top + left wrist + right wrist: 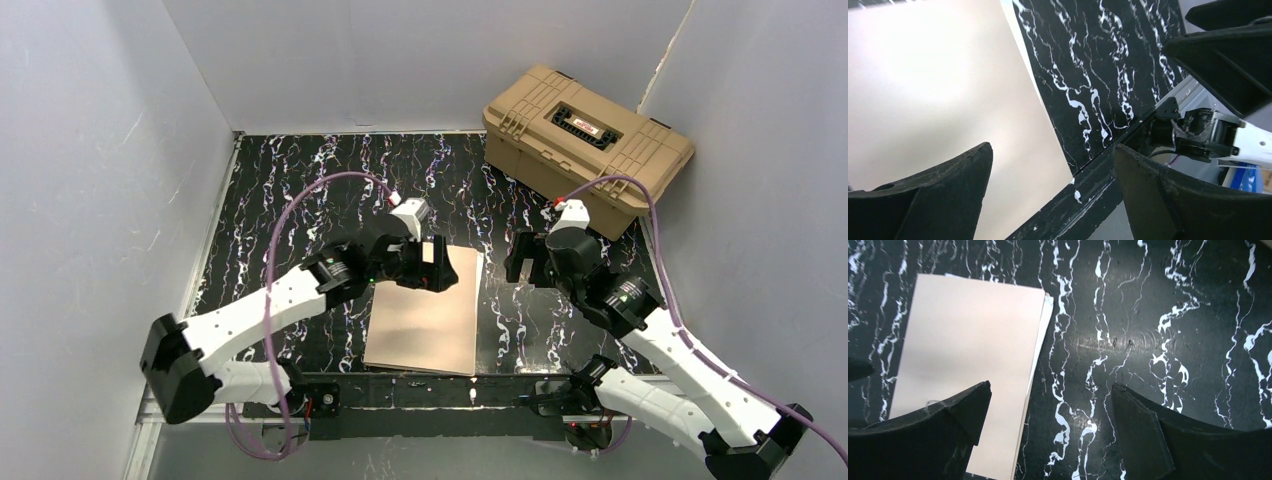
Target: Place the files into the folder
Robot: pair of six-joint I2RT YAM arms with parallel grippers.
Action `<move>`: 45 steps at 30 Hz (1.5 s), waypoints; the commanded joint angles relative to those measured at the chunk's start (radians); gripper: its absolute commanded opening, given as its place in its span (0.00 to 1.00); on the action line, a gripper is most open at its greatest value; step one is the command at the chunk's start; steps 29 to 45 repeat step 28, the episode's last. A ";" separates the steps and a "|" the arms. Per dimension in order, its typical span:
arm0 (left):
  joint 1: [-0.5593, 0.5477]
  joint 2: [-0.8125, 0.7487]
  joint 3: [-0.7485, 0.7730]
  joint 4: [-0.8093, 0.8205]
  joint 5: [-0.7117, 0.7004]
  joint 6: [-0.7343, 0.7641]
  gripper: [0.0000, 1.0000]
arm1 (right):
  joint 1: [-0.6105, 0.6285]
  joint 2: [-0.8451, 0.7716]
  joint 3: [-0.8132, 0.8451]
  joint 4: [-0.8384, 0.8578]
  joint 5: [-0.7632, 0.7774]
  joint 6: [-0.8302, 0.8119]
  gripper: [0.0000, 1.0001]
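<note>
Top external view is showing the black marbled tabletop (300, 190) carrying a tan latched case (585, 135) at the far right and the folder (425, 320) lying flat and closed at the near middle. Right wrist view is showing the files (1048, 302) sitting inside the folder, with only a thin white margin protruding along one long edge. The left pincer (1050, 152) is hovering spread over the folder's far end, gripping nothing. The right pincer (1050, 390) is hovering spread over bare tabletop just beside the folder, also gripping nothing. Judging from this layout, the insertion is looking complete; squaring the protruding margin is possibly the only step outstanding.
</note>
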 commanded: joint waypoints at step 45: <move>-0.001 -0.619 0.178 -0.487 -0.350 0.306 0.98 | -0.004 -0.101 0.164 0.161 0.174 -0.130 0.99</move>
